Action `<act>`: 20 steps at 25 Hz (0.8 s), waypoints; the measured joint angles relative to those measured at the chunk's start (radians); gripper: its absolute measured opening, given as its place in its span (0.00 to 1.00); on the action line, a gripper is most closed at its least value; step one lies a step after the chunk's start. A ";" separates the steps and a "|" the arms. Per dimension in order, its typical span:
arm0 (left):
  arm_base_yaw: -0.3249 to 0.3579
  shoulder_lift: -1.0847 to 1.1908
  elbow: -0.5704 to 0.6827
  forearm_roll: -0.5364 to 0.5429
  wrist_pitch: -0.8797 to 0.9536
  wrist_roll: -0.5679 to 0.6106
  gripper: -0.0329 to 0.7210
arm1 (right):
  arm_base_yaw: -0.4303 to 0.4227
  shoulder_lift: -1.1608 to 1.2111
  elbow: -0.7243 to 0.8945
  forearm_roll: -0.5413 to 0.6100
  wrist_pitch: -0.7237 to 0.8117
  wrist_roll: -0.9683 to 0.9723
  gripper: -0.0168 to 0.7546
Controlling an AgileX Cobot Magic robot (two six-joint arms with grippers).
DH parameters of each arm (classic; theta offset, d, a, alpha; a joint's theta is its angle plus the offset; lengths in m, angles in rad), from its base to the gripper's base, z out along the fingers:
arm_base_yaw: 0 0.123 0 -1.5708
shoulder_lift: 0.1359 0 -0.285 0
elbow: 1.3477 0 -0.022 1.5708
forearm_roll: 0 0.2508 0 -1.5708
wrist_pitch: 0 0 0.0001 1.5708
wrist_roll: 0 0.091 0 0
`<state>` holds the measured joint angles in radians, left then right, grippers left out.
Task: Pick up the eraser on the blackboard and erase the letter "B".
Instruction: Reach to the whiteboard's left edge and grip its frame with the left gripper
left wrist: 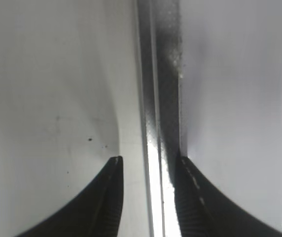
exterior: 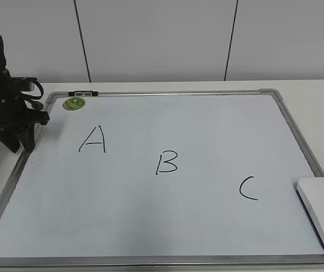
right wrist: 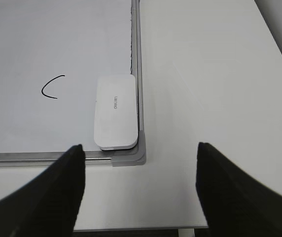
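White tabletop (right wrist: pixel 205 74); white glossy plastic eraser (right wrist: pixel 115 111) ahead-left of right gripper (right wrist: pixel 141 168), fingers wide apart, long axis along approach; left gripper (left wrist: pixel 148 163) apart, farther.

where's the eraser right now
The eraser lies at the blackboard's near right corner in the exterior view, against the frame, just right of the letter C.

Even, bright light throughout; the left wrist view is blurred, with streaks of glare on the grey metal frame (left wrist: pixel 156 163).
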<state>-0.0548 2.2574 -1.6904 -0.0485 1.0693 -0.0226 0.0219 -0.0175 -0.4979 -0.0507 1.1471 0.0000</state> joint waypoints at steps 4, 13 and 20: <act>0.000 0.002 0.000 0.000 -0.010 0.000 0.40 | 0.000 0.000 0.000 0.000 0.000 0.000 0.70; 0.000 0.010 -0.008 -0.006 -0.009 0.000 0.40 | 0.000 0.000 0.000 0.000 0.000 0.000 0.70; 0.000 0.010 -0.008 -0.021 -0.009 0.000 0.34 | 0.000 0.000 0.000 0.000 0.000 0.000 0.70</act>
<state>-0.0548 2.2679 -1.6982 -0.0699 1.0599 -0.0226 0.0219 -0.0175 -0.4979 -0.0507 1.1471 0.0000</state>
